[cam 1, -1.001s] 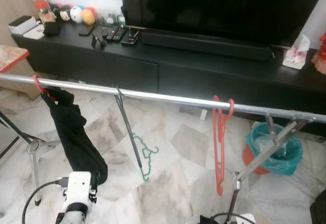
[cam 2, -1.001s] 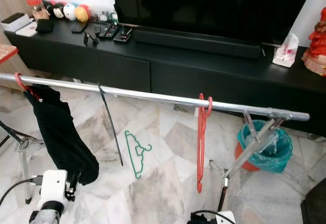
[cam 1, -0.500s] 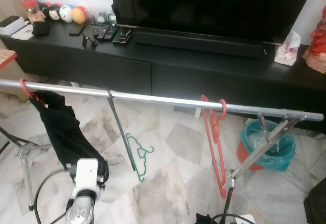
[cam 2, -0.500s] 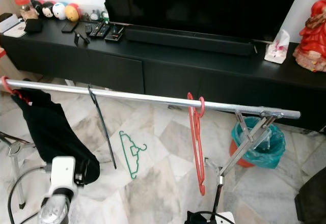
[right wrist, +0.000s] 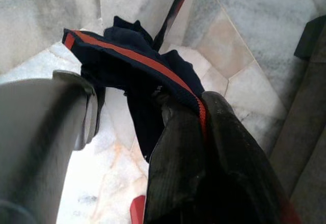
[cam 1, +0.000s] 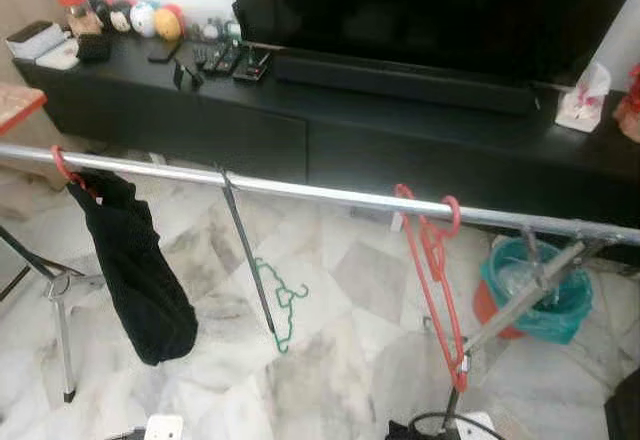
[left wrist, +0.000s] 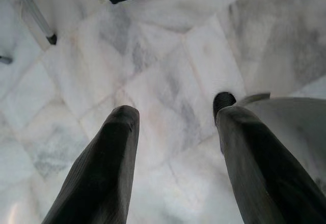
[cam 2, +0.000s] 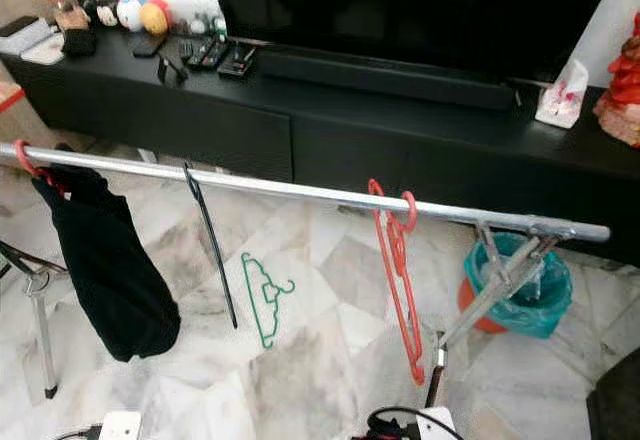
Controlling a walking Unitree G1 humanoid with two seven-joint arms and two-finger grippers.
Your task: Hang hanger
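Hanging looks partly done: the red hanger (cam 1: 434, 280) is hooked on the silver rail (cam 1: 300, 189) toward its right-hand end, tilted, bare, with nothing on it, and a second red hook (cam 1: 62, 166) near the far left end of the rail carries a black garment (cam 1: 135, 265). A green hanger (cam 1: 281, 305) lies flat on the marble floor (cam 1: 330, 360) under the rail, just beside the lower end of a dark hanger, seen edge-on, that hangs down from the rail, so judged from this, the green one is not yet hung. The left gripper (left wrist: 175, 127) points down at bare floor tiles, jaws spread wide with nothing between them; the green hanger's tip sits well ahead of the jaws at the far edge of the wrist view, apart from them. The right gripper (right wrist: 196, 127) has jaws pressed together, pinching a dark navy cloth with a red stripe (right wrist: 130, 74), bunched ahead of the fingertips and hanging over the floor; a red piece near the jaws is too cropped to identify. Both arms sit low, below the rail, well away from any hanger on it. Left to do, as a judgement: pick up the green hanger and hook it on the open stretch of rail between the dark hanger and the red hanger; the cloth may also need a hanger, cannot tell. A black TV stand (cam 1: 400, 130) runs behind the rail, and a teal bin (cam 1: 540, 295) stands at the right.
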